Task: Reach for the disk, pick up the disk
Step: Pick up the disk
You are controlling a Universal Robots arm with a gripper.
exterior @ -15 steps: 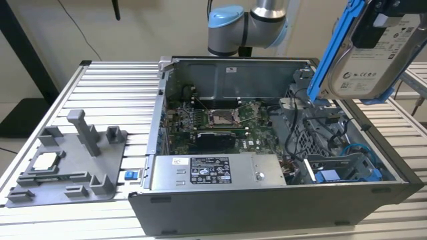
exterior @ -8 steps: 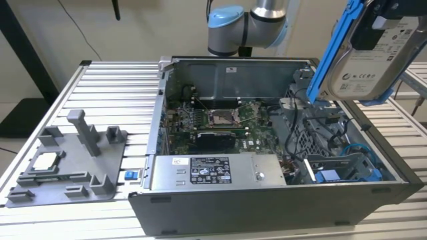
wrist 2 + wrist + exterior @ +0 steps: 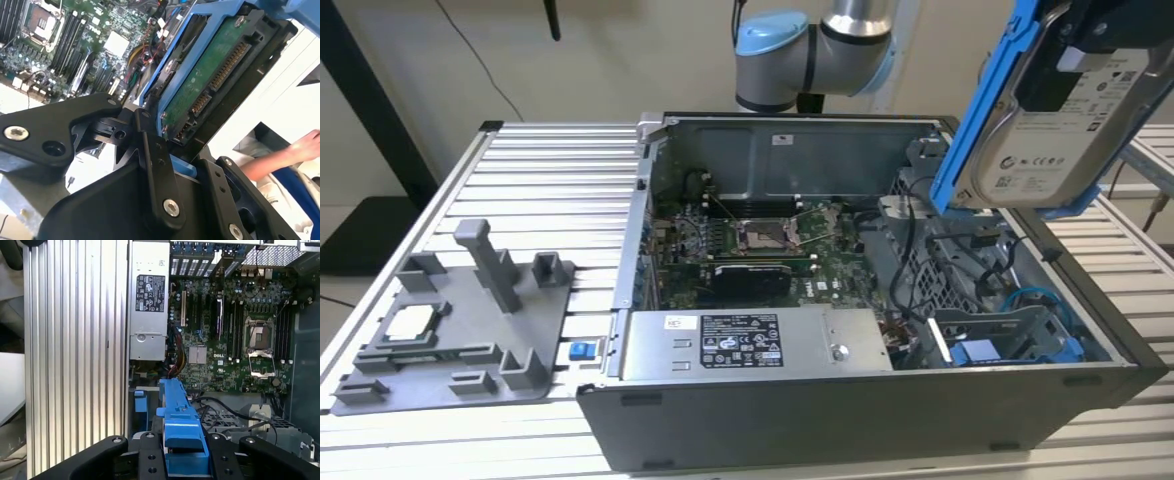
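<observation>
— Exterior view first: what's nearest on the bench (image 3: 520,150)?

— Close to us, on the exterior view's left, a grey plastic fixture (image 3: 454,335) lies on the ribbed metal top, with a small square silver chip (image 3: 410,322) seated in it. Just beside it on the right stands the open computer case (image 3: 854,400), its power supply box (image 3: 754,343) with the black-and-white label along the near edge.

— And deeper in the case?

— Behind the power supply lies the motherboard (image 3: 747,235) with the bare processor socket. On the right side of the case sits the drive cage, with blue parts and a blue cable (image 3: 1034,300) looped near it.

— Where's the disk?

— Up in the air. The disk (image 3: 1047,120) hangs tilted above the far right corner of the case, clear of it, label side facing us, blue bracket running up its edge.

— So the arm has it?

— Yes. The gripper (image 3: 185,447) has its jaws clamped on the blue bracket; in both wrist views the black fingers (image 3: 155,165) press against it from either side. In the second wrist view you see the disk's green circuit board and connector.

— Anything farther back?

— The arm's blue-capped joint (image 3: 774,45) rises behind the case. In the second wrist view a person's hand (image 3: 305,145) shows off beyond the disk.
</observation>
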